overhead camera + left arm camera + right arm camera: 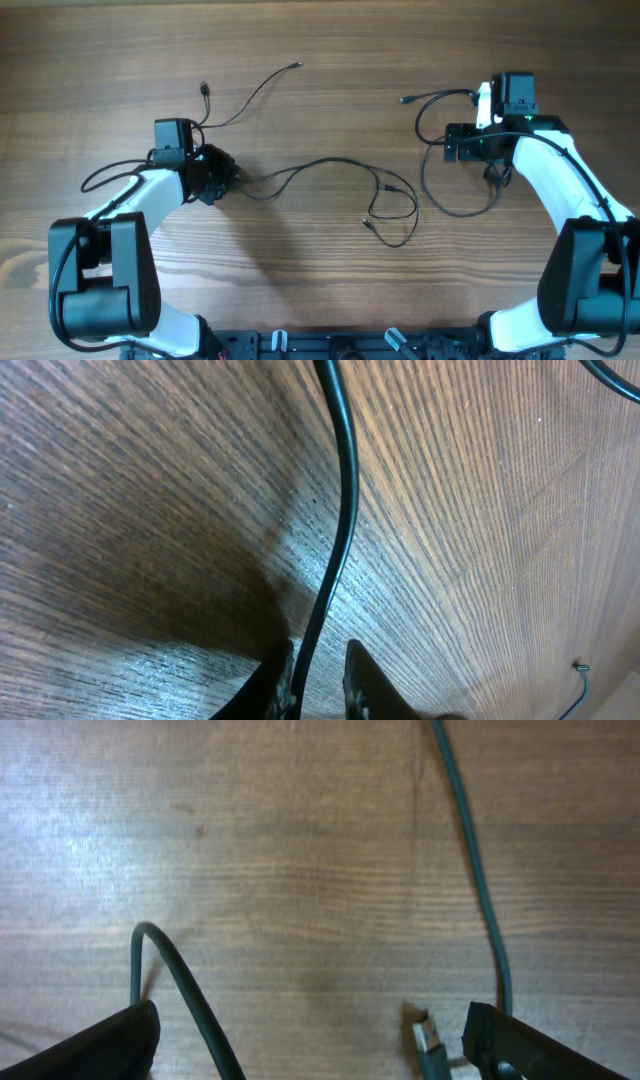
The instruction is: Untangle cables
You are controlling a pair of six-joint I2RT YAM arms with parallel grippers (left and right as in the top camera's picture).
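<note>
Several thin black cables lie on the wooden table. A long one (335, 162) runs from my left gripper (222, 176) to a loose loop at centre (395, 210). Two shorter cords (250, 98) fan out above the left gripper. Another cable (432, 180) loops by my right gripper (478, 140). In the left wrist view the jaws (320, 675) are nearly closed, with a black cable (345, 490) running between them. In the right wrist view the jaws (315, 1045) are wide open low over the table; a cable bend (175, 970) and a pale USB plug (430, 1045) lie between the fingers, untouched.
The thicker black wires of the arms (110, 172) run beside each wrist. The arm bases stand at the front left (100, 280) and front right (590, 280). A plug tip lies at the far right of the left wrist view (580, 670).
</note>
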